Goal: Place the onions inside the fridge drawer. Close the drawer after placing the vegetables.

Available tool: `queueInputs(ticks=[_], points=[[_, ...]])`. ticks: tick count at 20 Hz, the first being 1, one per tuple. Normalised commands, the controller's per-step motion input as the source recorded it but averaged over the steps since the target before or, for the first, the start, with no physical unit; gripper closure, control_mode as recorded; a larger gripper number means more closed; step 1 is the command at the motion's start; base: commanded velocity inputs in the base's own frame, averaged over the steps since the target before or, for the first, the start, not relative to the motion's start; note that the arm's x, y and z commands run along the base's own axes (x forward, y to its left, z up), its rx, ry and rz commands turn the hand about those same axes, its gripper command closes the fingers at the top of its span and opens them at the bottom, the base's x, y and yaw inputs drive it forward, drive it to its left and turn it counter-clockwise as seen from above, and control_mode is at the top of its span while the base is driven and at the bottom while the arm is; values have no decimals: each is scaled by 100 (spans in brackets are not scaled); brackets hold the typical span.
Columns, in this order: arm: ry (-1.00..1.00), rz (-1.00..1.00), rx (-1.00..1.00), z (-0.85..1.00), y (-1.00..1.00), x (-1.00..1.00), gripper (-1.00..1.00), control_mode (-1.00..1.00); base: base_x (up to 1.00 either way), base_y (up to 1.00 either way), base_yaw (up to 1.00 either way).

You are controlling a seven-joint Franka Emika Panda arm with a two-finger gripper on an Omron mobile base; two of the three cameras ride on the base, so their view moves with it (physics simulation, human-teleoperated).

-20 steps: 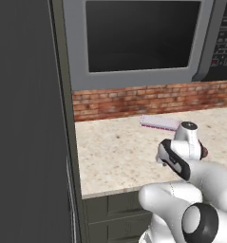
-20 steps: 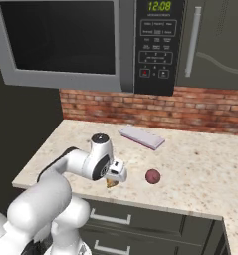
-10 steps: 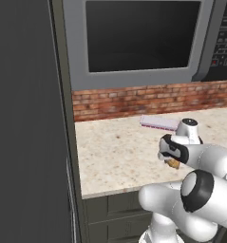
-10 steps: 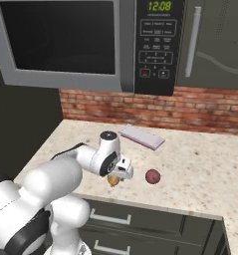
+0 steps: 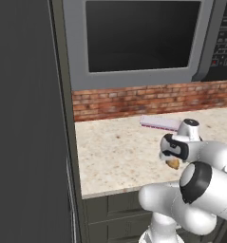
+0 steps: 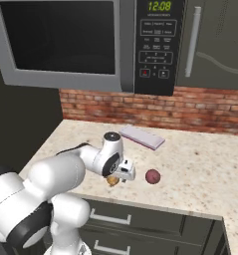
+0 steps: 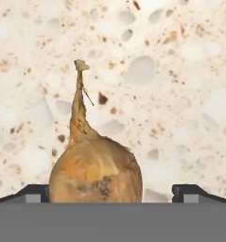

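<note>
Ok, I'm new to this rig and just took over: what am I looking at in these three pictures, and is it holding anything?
The white jointed machine is a robot arm on a driving base. Two pictures come from cameras on that base, behind the arm to its left and right; the third looks along the hand itself.

In the right base view the hand sits low over the speckled counter, with a golden-brown onion at its tip. The hand view shows that onion between the two dark fingertips, stem pointing away; whether they pinch it yet I cannot tell.

Also on the counter: a small red onion beside the hand and a flat lilac block near the brick wall. A microwave hangs above. The tall dark panel on the left looks like the fridge side.
</note>
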Motion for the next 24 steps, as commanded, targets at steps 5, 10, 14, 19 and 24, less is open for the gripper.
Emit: queueInputs(ticks=[5,10,14,19,24], points=[[-1,1,-3,-30,40,0,-100,-100,0,0,0],[-4,0,-6,-26,55,-7,100,-100,0,0,0],[0,0,-6,-24,36,-16,100,-100,0,0,0],[-2,1,-1,-2,17,-9,100,-100,0,0,0],[-11,-7,0,71,-12,-28,100,-100,0,0,0]])
